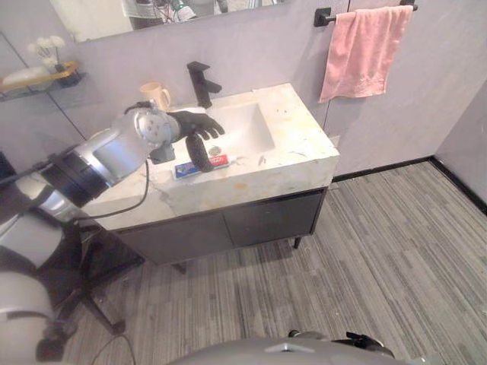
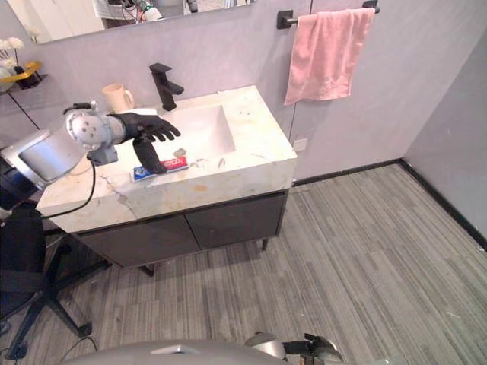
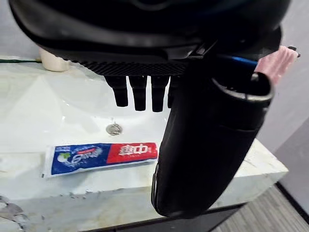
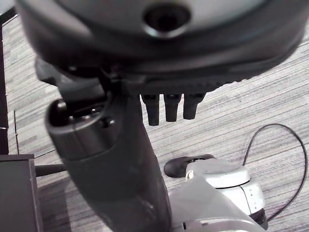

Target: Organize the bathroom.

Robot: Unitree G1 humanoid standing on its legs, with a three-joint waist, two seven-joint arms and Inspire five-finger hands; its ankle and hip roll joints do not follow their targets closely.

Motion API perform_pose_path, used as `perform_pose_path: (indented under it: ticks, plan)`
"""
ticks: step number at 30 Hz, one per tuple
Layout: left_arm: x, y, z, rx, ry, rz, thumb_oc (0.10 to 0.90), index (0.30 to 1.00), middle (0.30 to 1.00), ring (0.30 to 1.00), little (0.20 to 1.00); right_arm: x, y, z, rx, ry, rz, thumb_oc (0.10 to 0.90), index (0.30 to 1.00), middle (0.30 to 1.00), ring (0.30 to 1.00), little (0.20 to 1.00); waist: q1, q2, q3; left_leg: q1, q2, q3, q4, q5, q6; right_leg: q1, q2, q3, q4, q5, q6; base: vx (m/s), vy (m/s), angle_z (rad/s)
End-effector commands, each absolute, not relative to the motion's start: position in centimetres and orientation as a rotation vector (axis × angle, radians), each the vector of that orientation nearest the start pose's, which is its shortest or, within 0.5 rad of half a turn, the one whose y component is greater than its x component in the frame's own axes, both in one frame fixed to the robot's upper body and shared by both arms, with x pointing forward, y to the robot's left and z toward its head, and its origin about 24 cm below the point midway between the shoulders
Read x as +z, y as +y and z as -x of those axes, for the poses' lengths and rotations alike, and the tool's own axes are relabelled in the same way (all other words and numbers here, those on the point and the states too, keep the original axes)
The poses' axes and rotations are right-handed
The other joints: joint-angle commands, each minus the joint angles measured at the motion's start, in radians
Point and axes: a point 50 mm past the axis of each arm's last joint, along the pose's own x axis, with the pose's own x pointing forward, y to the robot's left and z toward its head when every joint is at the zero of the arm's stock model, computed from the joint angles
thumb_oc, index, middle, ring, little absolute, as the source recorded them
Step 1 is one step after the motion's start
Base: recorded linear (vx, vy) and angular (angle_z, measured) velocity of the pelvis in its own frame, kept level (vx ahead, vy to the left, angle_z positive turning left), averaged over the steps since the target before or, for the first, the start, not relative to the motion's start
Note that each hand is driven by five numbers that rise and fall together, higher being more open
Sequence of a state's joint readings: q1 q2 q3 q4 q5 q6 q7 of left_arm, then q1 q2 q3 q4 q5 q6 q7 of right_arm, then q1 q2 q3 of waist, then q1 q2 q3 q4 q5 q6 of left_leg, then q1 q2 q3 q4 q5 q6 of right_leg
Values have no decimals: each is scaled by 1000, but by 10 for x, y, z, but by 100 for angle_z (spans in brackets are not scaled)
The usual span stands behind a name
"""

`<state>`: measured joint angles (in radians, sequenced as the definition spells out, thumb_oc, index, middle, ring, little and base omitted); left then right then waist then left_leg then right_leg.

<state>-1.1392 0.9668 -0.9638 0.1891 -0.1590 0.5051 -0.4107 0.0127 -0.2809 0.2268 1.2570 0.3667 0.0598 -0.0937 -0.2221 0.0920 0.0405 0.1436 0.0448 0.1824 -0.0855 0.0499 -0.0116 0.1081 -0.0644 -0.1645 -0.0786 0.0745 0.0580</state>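
A blue, white and red toothpaste tube (image 1: 201, 166) lies flat on the marble counter's front rim (image 1: 251, 182), just before the sink basin (image 1: 242, 129). My left hand (image 1: 196, 128) hovers open above the tube, fingers spread over the basin, thumb pointing down toward the tube (image 3: 99, 155) without touching it. A cream mug (image 1: 156, 95) stands at the counter's back left beside the black faucet (image 1: 201, 82). My right hand (image 4: 166, 106) hangs low over the floor, fingers straight and holding nothing.
A pink towel (image 1: 361, 49) hangs on a black bar on the back wall, right of the sink. A small shelf (image 1: 42, 76) with white flowers is mounted at the far left. A dark cabinet (image 1: 228, 224) sits below the counter, and a black chair base (image 1: 91, 296) stands on the striped floor.
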Motion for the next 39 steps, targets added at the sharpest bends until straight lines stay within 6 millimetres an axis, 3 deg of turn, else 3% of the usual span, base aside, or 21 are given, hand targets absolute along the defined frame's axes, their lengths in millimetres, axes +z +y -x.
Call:
perform_pose_path:
  ticks: [1, 5, 22, 39]
  plan:
    - [320, 208, -365, -126, 6, -1308, 800, 900, 900, 900, 900, -157, -265, -78, -315, 1296, 148, 800, 900, 900, 900, 900, 11, 8, 2, -43, 4, 44, 159, -121, -26, -20, 20, 6, 83, -139, 91, 43, -26, 1]
    - [319, 224, -363, -158, 102, -1296, 800, 900, 900, 900, 900, -156, -267, -76, -321, 1288, 148, 800, 900, 900, 900, 900, 20, 7, 11, -53, 4, 32, 173, -123, -25, -18, 21, -7, 99, -151, 84, 11, -4, 2]
    - [325, 252, -360, -96, 171, -1324, 800, 900, 900, 900, 900, -158, -263, -73, -323, 1285, 129, 800, 900, 900, 900, 900, 38, -1, 17, -62, -1, 8, 193, -130, -20, -8, 28, -28, 119, -172, 75, 20, -15, 4]
    - [297, 260, -368, -95, 216, -1247, 800, 900, 900, 900, 900, -158, -268, -60, -341, 1300, 121, 800, 900, 900, 900, 900, 14, -11, 32, -65, 1, 15, 210, -138, -17, -7, 32, -25, 133, -182, 70, 38, -15, 0]
